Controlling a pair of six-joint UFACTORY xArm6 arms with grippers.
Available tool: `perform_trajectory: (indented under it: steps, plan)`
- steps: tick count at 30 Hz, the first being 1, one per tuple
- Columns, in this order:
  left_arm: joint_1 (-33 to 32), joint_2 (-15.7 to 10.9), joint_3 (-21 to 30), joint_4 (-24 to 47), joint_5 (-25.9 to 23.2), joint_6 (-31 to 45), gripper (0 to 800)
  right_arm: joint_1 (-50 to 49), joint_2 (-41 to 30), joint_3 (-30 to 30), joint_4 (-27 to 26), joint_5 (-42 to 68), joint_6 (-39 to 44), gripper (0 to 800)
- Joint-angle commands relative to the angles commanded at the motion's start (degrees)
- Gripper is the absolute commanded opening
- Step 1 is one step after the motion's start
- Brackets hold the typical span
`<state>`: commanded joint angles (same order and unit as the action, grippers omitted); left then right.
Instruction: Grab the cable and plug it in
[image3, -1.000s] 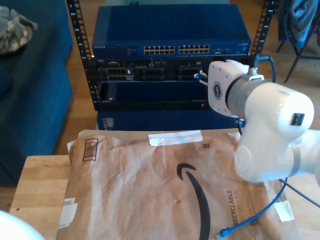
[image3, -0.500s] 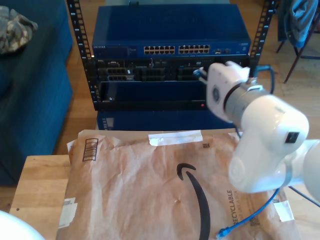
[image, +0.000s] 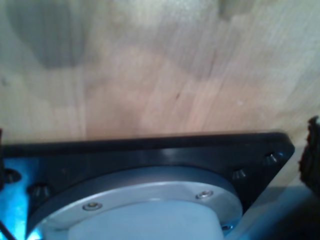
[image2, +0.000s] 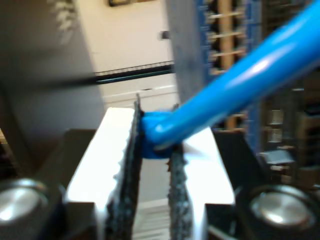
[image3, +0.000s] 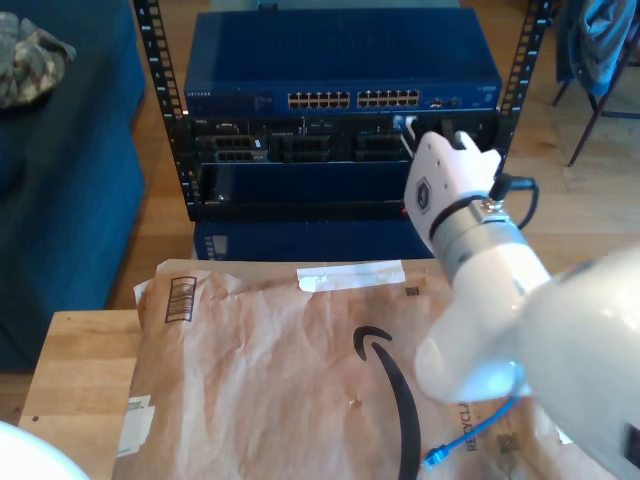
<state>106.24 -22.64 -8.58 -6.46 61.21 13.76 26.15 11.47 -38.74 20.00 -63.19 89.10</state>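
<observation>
The cable (image2: 240, 75) is thin and bright blue. My second gripper (image2: 155, 131) is shut on it near one end, the toothed pads pinching it from both sides. In the exterior view the white second arm reaches toward the rack, and my second gripper (image3: 408, 128) holds the cable's end close to the blue network switch (image3: 340, 60), just below the right end of its port row (image3: 388, 99). The rest of the cable (image3: 470, 432) lies on the brown paper, its loose plug near the lower edge of the exterior view.
A brown paper mailer (image3: 280, 370) covers most of the wooden table (image3: 75, 370). Darker units (image3: 300, 145) sit in the black rack under the switch. A blue sofa (image3: 60, 180) stands at the exterior view's left. The first wrist view looks at wood (image: 160, 75) and a black mounting plate (image: 150, 155).
The second arm has swung forward and lifted the held cable end from the level of the darker units up to just under the switch's port row. The loose end slid slightly on the paper.
</observation>
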Motion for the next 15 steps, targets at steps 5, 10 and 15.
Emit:
perform_trajectory:
  steps: [5,10,15]
  plan:
    - [0.0,0.0,0.0,0.0,0.0,0.0,800,0.0,2.11,-1.76,0.18,-0.18,0.09,0]
    - [0.0,0.0,0.0,0.0,0.0,0.09,800,0.0,4.22,-1.76,0.44,-0.26,-0.09,0]
    - [0.0,0.0,0.0,0.0,0.0,0.09,800,0.35,7.12,-4.48,5.54,-1.58,-0.53,0]
